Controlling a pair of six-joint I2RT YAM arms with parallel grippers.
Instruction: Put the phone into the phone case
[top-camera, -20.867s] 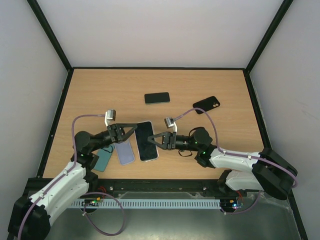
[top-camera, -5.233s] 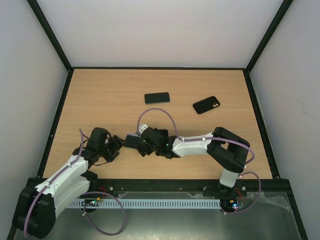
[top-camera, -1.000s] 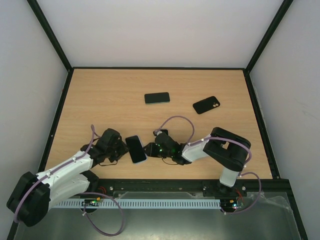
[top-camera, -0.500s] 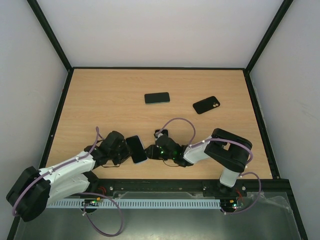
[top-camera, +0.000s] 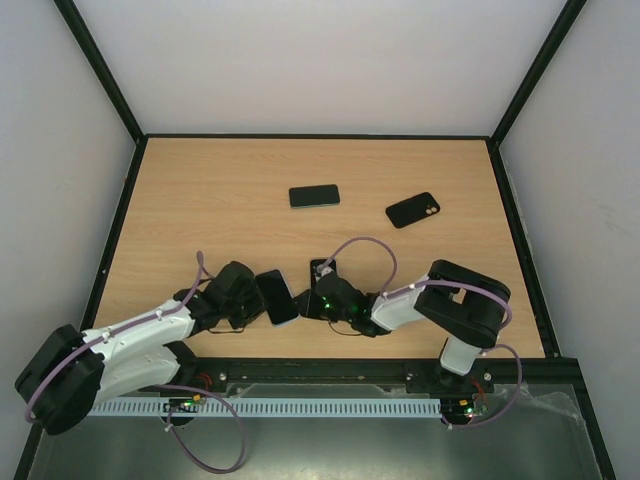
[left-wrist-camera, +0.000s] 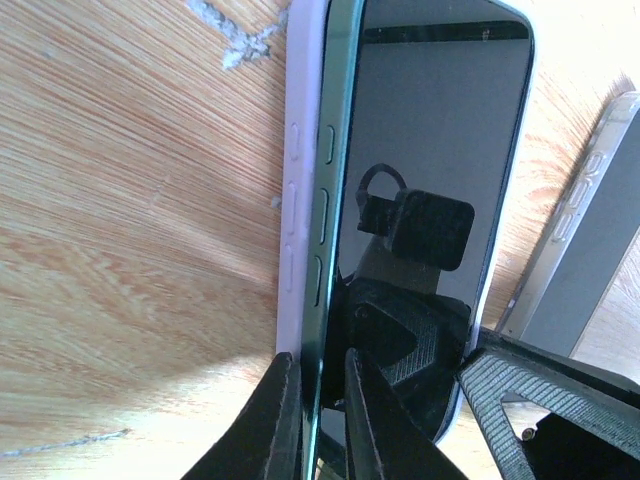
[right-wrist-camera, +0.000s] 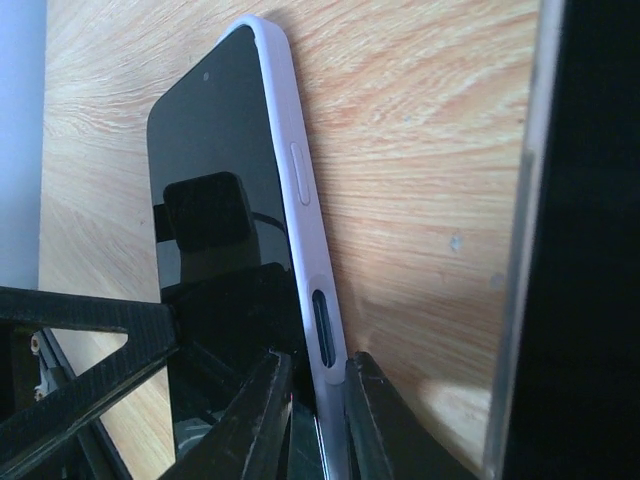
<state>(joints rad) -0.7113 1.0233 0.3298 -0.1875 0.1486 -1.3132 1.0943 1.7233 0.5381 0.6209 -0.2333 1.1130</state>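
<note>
The light wood-grain counter (top-camera: 200, 200) bears a dark rectangular phone (top-camera: 314, 196) lying flat mid-surface, a black phone case (top-camera: 413, 210) flat to its right, well apart, and a lilac-cased dark-screened phone (top-camera: 277, 297) near the front edge.

Light wooden table (top-camera: 220, 190), pale walls (top-camera: 320, 60)

left end effector (left-wrist-camera: 315, 395): closed onto phone (top-camera: 277, 297) edge | phone: apparently edged right

phone (left-wrist-camera: 430, 130) at left claw (left-wrist-camera: 318, 400): glossy black screen, teal edge; phone case (left-wrist-camera: 297, 200) pale lilac; table (top-camera: 220, 190) light wood grain; claw fingers (left-wrist-camera: 270, 420) black
</note>
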